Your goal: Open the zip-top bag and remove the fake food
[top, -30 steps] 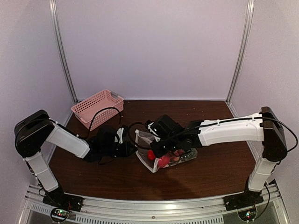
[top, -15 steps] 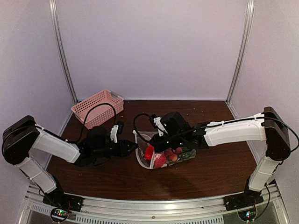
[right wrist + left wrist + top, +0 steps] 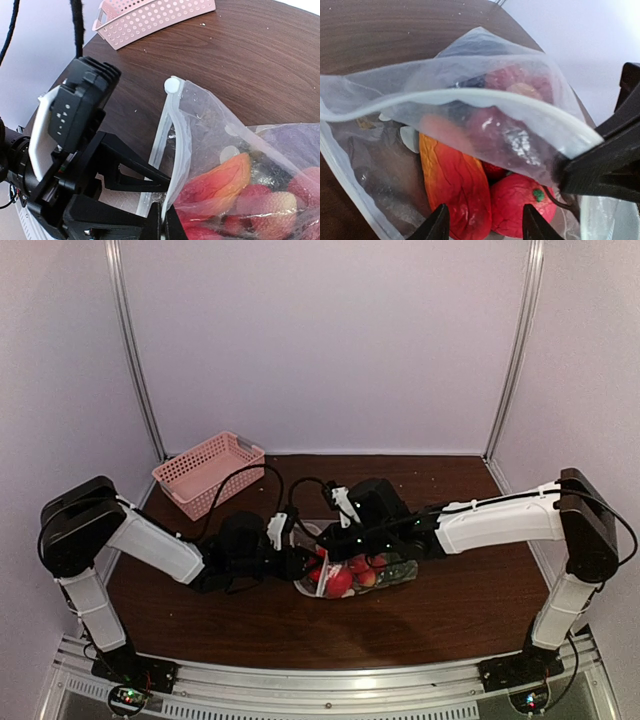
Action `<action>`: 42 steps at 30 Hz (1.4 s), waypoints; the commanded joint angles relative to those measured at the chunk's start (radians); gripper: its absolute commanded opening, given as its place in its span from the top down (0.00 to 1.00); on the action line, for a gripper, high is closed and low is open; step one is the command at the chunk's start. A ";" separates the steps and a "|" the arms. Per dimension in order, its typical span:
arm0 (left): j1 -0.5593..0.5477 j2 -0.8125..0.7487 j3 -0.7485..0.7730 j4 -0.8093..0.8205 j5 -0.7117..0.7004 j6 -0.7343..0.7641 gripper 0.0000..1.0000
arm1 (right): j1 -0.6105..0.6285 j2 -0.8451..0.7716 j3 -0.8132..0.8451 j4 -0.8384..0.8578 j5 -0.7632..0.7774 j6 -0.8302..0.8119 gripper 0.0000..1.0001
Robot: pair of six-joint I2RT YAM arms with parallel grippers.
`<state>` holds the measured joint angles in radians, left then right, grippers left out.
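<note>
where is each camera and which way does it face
top external: above, behind; faces down at brown wooden table; both arms show
left wrist: faces into clear plastic zip-top bag at red toy food; open left gripper shows
right wrist: faces down at bag's zip edge; shut right gripper pinches it
shared: both wrists see the bag

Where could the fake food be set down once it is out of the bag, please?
Bare table lies back right, between the zip-top bag and the far wall, and along the near edge before the bag. Crowded: the left gripper and right gripper at the bag's mouth; pink basket back left.
</note>
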<state>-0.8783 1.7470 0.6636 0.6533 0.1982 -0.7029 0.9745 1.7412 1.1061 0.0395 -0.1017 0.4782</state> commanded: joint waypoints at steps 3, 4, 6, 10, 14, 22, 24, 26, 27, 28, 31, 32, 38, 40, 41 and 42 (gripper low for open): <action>0.001 0.112 0.074 0.025 0.002 0.006 0.48 | -0.034 -0.034 -0.084 0.044 0.007 0.017 1.00; 0.002 0.122 0.082 0.018 -0.003 0.007 0.48 | -0.037 -0.035 -0.100 0.057 0.005 0.020 1.00; 0.001 0.139 0.100 -0.008 -0.018 0.011 0.44 | -0.046 -0.031 -0.131 0.085 -0.007 0.031 1.00; 0.001 0.178 0.133 -0.052 -0.025 0.021 0.42 | -0.054 0.001 -0.174 0.146 -0.051 0.054 1.00; 0.001 0.209 0.166 -0.097 -0.022 0.031 0.42 | -0.057 0.045 -0.194 0.209 -0.074 0.083 1.00; 0.001 0.195 0.186 -0.244 -0.105 0.046 0.52 | -0.066 0.107 -0.157 0.269 -0.088 0.116 1.00; 0.001 0.172 0.168 -0.244 -0.109 0.044 0.59 | -0.071 0.102 -0.150 0.271 -0.082 0.118 1.00; 0.001 0.142 0.153 -0.252 -0.115 0.045 0.64 | -0.081 0.095 -0.150 0.270 -0.078 0.117 1.00; 0.001 0.127 0.149 -0.264 -0.118 0.047 0.67 | -0.087 0.092 -0.152 0.269 -0.077 0.116 1.00; 0.001 0.106 0.145 -0.275 -0.122 0.051 0.69 | -0.095 0.088 -0.157 0.268 -0.078 0.113 1.00; 0.001 0.042 0.125 -0.292 -0.125 0.060 0.72 | -0.109 0.076 -0.169 0.267 -0.080 0.105 1.00; 0.001 0.023 0.122 -0.307 -0.130 0.062 0.73 | -0.113 0.072 -0.173 0.266 -0.081 0.102 1.00; 0.003 -0.082 0.118 -0.412 -0.144 0.094 0.75 | -0.137 0.056 -0.196 0.276 -0.088 0.098 1.00; 0.008 -0.121 0.118 -0.455 -0.149 0.107 0.76 | -0.145 0.054 -0.199 0.278 -0.096 0.098 1.00; 0.009 -0.140 0.118 -0.473 -0.153 0.114 0.76 | -0.148 0.055 -0.199 0.278 -0.099 0.099 1.00; 0.010 -0.158 0.116 -0.492 -0.154 0.120 0.76 | -0.151 0.056 -0.199 0.280 -0.105 0.099 1.00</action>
<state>-0.8776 1.6588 0.7868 0.2428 0.0723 -0.6304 0.8410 1.8187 0.9283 0.3199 -0.1917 0.5831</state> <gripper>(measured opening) 0.457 0.010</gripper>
